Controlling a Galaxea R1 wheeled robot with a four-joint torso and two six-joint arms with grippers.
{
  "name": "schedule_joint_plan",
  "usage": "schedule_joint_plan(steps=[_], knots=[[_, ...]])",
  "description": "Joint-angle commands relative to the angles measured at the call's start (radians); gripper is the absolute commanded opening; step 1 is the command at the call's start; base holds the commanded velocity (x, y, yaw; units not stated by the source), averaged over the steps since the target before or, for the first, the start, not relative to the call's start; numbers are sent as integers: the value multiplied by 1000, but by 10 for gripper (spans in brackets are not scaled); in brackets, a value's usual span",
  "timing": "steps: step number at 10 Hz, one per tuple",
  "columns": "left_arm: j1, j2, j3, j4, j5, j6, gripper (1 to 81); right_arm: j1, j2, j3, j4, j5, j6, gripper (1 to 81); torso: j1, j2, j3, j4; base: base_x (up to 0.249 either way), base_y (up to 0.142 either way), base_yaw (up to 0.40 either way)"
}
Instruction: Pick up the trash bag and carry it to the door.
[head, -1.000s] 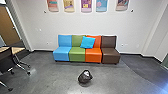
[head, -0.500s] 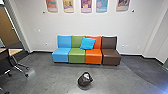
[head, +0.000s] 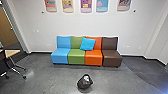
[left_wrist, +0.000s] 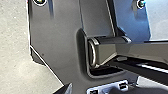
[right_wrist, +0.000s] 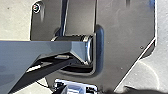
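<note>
From where I'm standing, the black trash bag (head: 85, 82) is sitting on the grey floor (head: 50, 80) in front of the four seats, nearest the green (head: 76, 56) and orange (head: 93, 57) ones, and something pale is showing at its top. A bright blue cushion (head: 87, 44) is leaning on their backrests. Posters (head: 86, 5) are hanging above, their lettering too small for reading. Whether the left gripper and right gripper are clenching or hanging loose, I'm not able to tell.
</note>
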Motion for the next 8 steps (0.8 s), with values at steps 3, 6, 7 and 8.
schedule_joint_plan(steps=[3,6,7,8], knots=[[-32,5,3,0,69,2,811,23,1,7,-12,-59,-10,811,0,0,0,0,146,0,0],[-32,3,3,-1,69,2,811,25,1,7,-12,-61,-8,811,0,0,0,0,146,0,0],[-32,2,3,-1,69,2,811,23,4,7,-12,-61,-10,811,0,0,0,0,146,0,0],[-32,2,5,-1,69,2,811,20,4,7,-12,-61,-10,811,0,0,0,0,146,0,0]])
